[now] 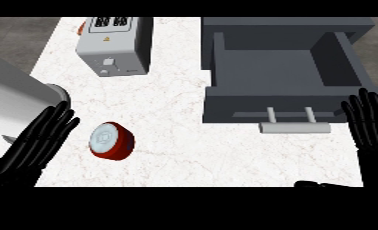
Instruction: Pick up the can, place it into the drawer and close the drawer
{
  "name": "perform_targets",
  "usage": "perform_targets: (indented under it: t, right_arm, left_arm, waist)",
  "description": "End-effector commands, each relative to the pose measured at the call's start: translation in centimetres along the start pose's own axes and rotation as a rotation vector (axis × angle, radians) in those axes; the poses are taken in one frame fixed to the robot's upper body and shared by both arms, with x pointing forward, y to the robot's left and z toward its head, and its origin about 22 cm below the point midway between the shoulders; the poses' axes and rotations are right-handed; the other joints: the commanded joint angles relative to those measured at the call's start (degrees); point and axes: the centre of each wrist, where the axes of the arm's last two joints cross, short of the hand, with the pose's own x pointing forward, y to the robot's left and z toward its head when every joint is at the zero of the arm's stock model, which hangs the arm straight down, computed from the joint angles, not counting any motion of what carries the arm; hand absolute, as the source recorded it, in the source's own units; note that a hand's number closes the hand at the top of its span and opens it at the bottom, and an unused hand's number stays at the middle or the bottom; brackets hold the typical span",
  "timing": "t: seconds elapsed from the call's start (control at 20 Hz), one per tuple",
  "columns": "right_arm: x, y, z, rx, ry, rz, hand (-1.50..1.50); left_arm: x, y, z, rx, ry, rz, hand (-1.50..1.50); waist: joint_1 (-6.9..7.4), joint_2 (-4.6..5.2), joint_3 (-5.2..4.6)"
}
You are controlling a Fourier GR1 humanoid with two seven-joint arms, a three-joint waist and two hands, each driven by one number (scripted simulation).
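A red can (111,140) with a silver lid lies on the white marble counter at the lower left. My left hand (38,143) rests open just left of it, fingers straight, not touching it. The grey drawer (282,103) stands pulled open at the right, its inside bare, with a pale bar handle (293,127) at its front. My right hand (363,121) is open at the right edge, fingers up, beside the drawer's front right corner.
A silver toaster (114,45) stands at the back left. A large grey rounded object (26,101) sits at the left edge behind my left hand. The counter runs on below the can.
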Motion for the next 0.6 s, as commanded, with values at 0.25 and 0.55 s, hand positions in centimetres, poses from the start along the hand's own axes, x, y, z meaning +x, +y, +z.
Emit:
perform_targets:
  t: [0.25, 0.55]
  right_arm:
    - [-1.0, -0.4, 1.3, -0.001, 0.004, -0.016, -1.5]
    - [-0.4, -1.7, 0.9, -0.002, -0.008, 0.018, -1.5]
  left_arm:
    - [-4.2, 1.1, -0.3, 0.03, 0.039, 0.003, -1.5]
    - [-4.8, -1.0, -2.1, 0.018, 0.041, -0.023, -1.5]
  waist:
    - [0.04, 0.01, -0.02]
    - [-0.02, 0.01, -0.01]
